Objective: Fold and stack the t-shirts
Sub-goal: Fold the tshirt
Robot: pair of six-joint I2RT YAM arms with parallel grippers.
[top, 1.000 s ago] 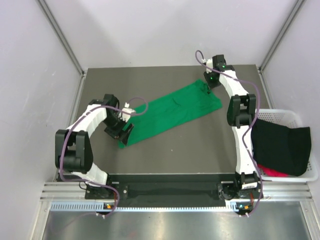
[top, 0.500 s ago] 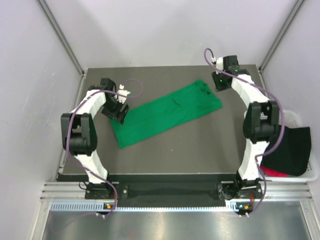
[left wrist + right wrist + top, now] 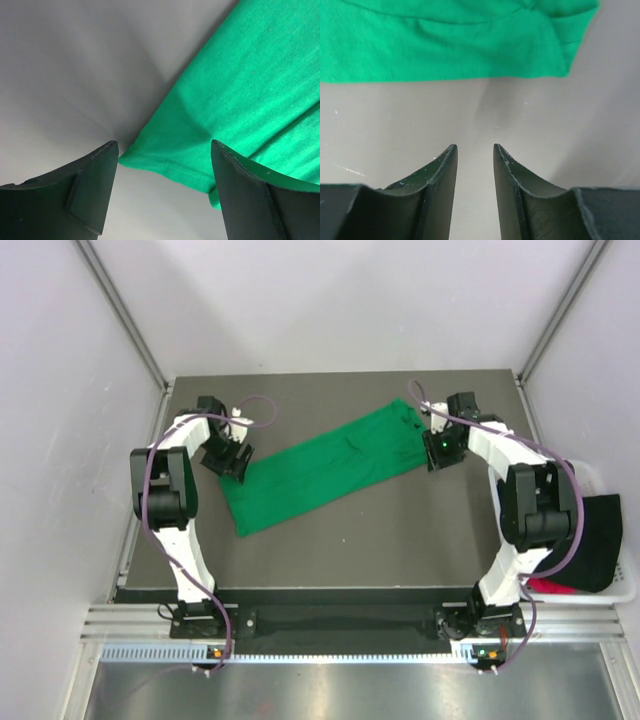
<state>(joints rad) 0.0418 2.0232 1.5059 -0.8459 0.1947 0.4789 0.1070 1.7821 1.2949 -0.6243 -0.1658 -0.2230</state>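
Green cloth takes up the middle of the dark bench [image 3: 400,540]: the green t-shirt [image 3: 330,468] lies flat as a long narrow band, running on a slant from the near left towards the far right. The left fingers [image 3: 233,462] hang at the far corner of its left end; in the left wrist view they [image 3: 92,180] are spread wide, with the hemmed corner of the shirt [image 3: 240,85] lying on the bench between them, and neither finger seems to touch it. The right fingers [image 3: 440,450] sit just off the shirt's right end; in the right wrist view they [image 3: 437,185] stand a little apart with only a narrow gap, nothing but bare bench between them, and the edge of the green cloth [image 3: 445,40] lies just ahead of the tips. Well apart at the right edge, a white basket [image 3: 592,477] holds the black t-shirt [image 3: 598,540], bunched and draped over its side, with a bit of the red t-shirt [image 3: 548,586] showing beneath it
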